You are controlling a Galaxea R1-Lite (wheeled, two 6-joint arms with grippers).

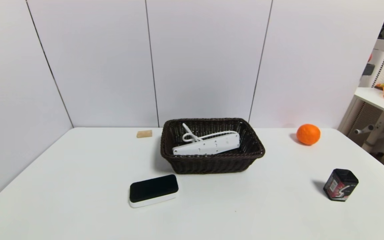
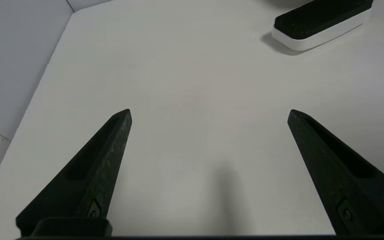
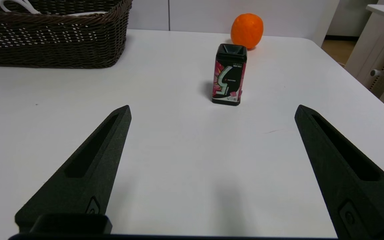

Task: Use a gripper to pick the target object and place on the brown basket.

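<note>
The long white power strip [image 1: 207, 145] lies inside the brown wicker basket [image 1: 212, 164] at the table's middle back, its bundled white cord [image 1: 192, 134] beside it. The basket [image 3: 55, 43] also shows in the right wrist view, with a loop of the cord [image 3: 18, 5] above its rim. Neither arm shows in the head view. My left gripper [image 2: 209, 113] is open and empty above bare table on the left side. My right gripper [image 3: 213, 109] is open and empty above bare table on the right side, apart from the basket.
A black-topped white block [image 1: 153, 190] lies in front of the basket, also in the left wrist view [image 2: 322, 23]. A black tin [image 1: 341, 185] and an orange [image 1: 308, 134] sit on the right. A small tan block [image 1: 144, 133] lies at the back left.
</note>
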